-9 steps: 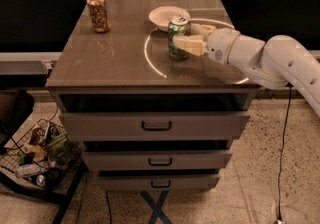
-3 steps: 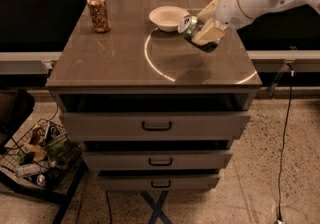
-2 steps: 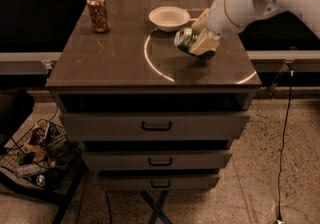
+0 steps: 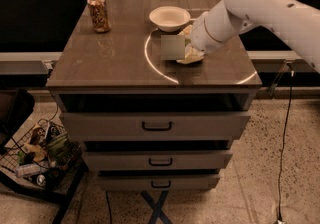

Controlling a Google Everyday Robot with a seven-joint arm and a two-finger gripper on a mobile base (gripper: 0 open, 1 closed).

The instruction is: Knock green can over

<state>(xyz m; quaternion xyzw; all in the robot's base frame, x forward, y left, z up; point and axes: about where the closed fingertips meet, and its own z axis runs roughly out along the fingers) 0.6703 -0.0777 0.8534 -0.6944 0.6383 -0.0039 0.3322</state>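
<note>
My gripper [image 4: 192,52] is low over the right half of the brown cabinet top [image 4: 110,63], just in front of the white bowl [image 4: 170,18]. A flat grey rectangular shape [image 4: 172,47] lies against the gripper's left side on the tabletop, at the spot where the can was being held. No green-and-white label shows there, so the green can is hidden or cannot be made out. The white arm [image 4: 260,3] comes in from the upper right.
An orange-brown patterned can [image 4: 99,13] stands upright at the back left corner. The cabinet has three drawers [image 4: 156,126] below. A wire basket of clutter [image 4: 42,160] sits on the floor at the left. A cable [image 4: 286,133] hangs at the right.
The gripper, which held the tilted green can above the table, has come down to the tabletop. The can's green label no longer shows; a grey shape is in its place.
</note>
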